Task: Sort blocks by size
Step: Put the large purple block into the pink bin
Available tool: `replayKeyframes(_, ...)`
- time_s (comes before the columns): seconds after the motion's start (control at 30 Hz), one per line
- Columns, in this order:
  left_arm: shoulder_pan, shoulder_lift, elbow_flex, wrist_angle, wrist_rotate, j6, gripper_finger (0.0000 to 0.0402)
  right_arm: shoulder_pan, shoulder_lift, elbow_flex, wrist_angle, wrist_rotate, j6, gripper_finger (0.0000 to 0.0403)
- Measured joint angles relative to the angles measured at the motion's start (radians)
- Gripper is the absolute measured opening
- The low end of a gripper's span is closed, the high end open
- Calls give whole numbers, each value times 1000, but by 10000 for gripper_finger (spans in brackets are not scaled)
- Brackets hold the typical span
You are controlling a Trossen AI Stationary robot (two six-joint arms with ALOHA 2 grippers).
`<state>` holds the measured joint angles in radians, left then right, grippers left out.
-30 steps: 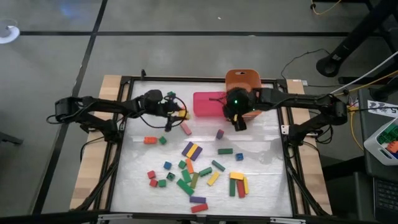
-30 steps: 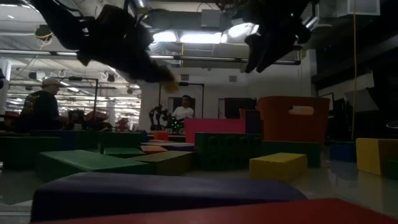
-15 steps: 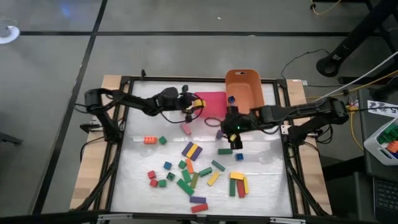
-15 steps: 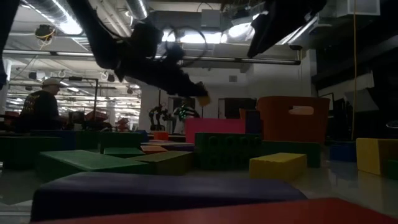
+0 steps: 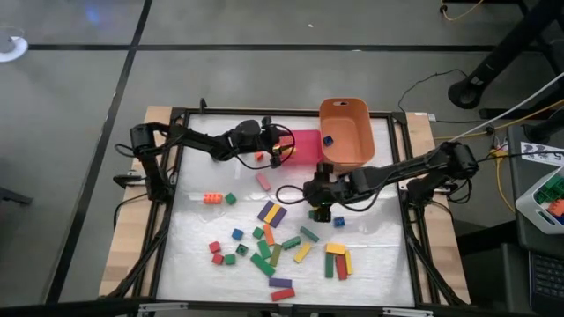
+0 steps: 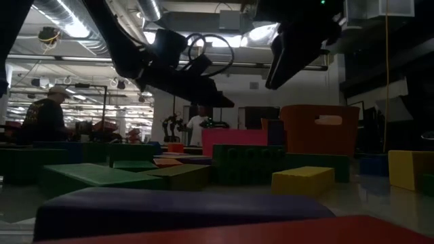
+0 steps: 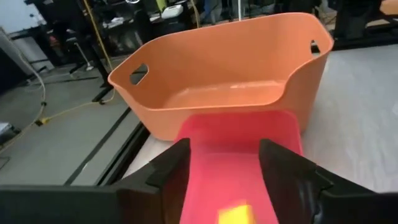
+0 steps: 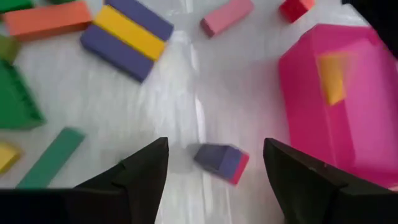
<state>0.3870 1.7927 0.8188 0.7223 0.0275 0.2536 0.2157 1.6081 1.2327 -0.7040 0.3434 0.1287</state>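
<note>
Since the earlier frame my left gripper [image 5: 278, 155] has carried from the counter's 10 o'clock side to the near edge of the pink tray [image 5: 304, 145], and its jaws have spread. A yellow block [image 7: 235, 214] now lies in the tray, seen between them.

The right gripper [image 5: 315, 195] has swung down from the orange tub [image 5: 345, 132] to mid-counter. Its jaws stand wide apart, straddling a small purple block [image 8: 221, 160] that rests on the counter, untouched.

The rest of the blocks [image 5: 280, 246] are scattered toward 6 o'clock.

Step in hand, as I judge it: pick the purple block.
- Descend straight, keep it centred between the jaws.
- Close only once the tips flank its sides.
- Lift the left arm clear of the tray first, to avoid crossing paths.
</note>
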Motion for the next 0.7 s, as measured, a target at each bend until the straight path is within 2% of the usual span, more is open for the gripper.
replayKeyframes(0.2,0,0,-1,-39,-9,-17,214,0,13,0,-13,23,30,262)
replayKeyframes(0.7,-19,0,-2,-67,-8,3,210,-1,41,-65,10,79,153,262)
